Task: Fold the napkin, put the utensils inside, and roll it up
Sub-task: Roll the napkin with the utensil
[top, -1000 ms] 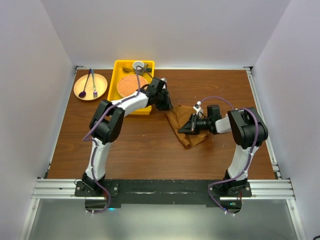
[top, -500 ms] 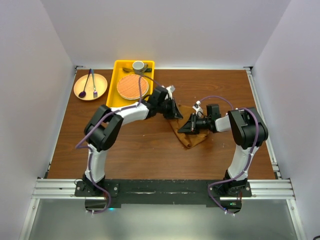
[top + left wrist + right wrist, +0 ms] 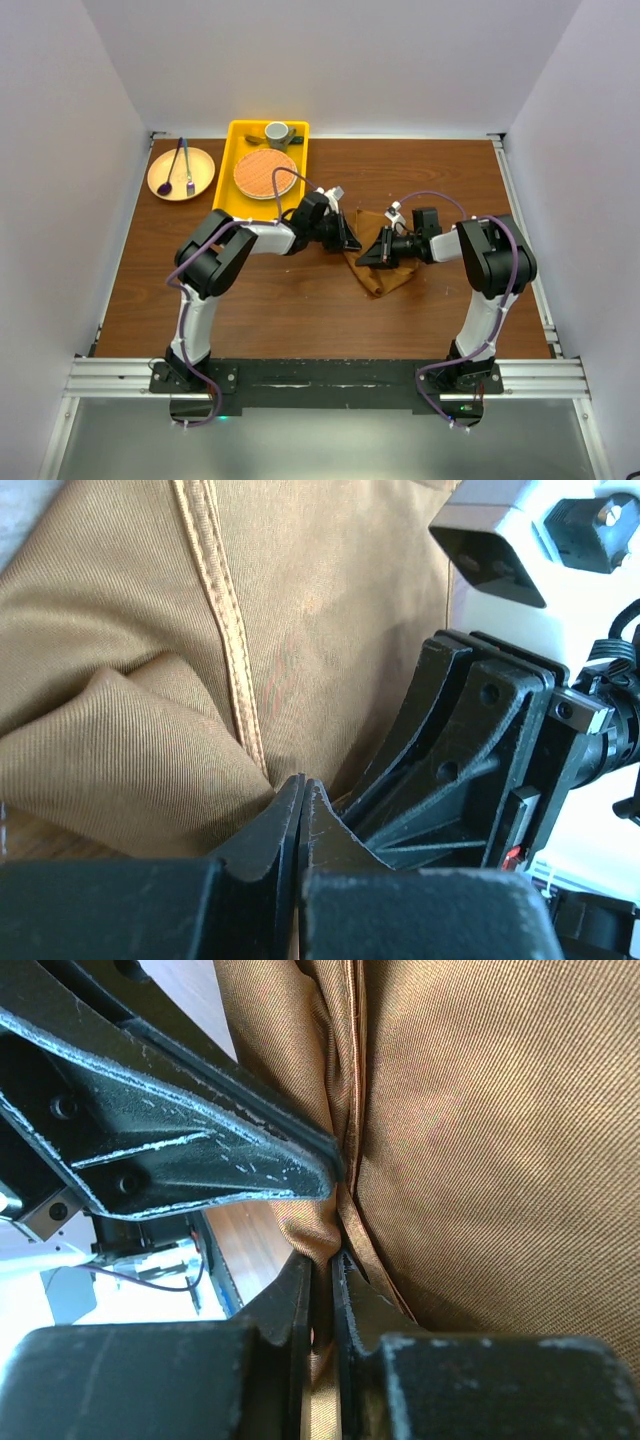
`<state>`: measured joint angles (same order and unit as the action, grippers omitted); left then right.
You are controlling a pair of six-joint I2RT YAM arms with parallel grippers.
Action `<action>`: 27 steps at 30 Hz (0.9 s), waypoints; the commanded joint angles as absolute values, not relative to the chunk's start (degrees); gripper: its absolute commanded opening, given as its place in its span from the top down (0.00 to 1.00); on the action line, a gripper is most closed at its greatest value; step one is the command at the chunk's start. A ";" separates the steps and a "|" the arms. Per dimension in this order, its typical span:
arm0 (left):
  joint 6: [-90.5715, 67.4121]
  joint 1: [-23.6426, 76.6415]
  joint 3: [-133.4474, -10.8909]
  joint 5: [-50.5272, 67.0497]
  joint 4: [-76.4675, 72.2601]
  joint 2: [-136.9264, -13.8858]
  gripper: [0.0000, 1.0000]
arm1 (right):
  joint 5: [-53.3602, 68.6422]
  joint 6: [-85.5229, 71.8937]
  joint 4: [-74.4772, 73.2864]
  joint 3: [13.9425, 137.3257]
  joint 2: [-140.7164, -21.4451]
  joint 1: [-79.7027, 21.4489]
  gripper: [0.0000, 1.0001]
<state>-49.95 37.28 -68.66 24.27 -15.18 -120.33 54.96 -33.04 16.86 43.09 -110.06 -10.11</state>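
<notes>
On the brown wooden worktop, the left tool has swung over from the yellow plastic tray and clenches the soft rust-brown cloth napkin beside the right tool, likewise pinching it, ready to fold.

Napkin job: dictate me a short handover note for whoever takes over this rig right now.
Left claw: shut, tips against a fold of the rust-brown cloth napkin; whether it pinches cloth is unclear.
Right claw: shut on the napkin's hemmed edge.
Napkin: bunched on the brown wooden table, between both claws.
Dark purple spoon: on the cream plate at the left; none shows on the napkin.
Done: no tidy fold yet.
Left: fold, lay spoon inside, roll.
</notes>
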 commanded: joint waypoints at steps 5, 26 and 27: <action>-46.32 36.39 -62.94 17.84 -12.30 -124.54 1.00 | 43.86 -26.99 1.78 44.55 -107.14 -9.93 0.81; -46.14 35.86 -58.45 18.81 -14.15 -126.83 1.00 | 25.32 -7.91 -35.67 56.96 -91.33 -15.11 0.40; -46.14 35.86 -58.53 18.90 -14.06 -126.91 1.00 | 24.53 -7.91 -35.94 56.78 -90.71 -15.99 0.40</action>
<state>-50.00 36.91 -62.35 23.86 -27.83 -121.27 30.37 -11.49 -29.04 56.05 -94.83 -12.49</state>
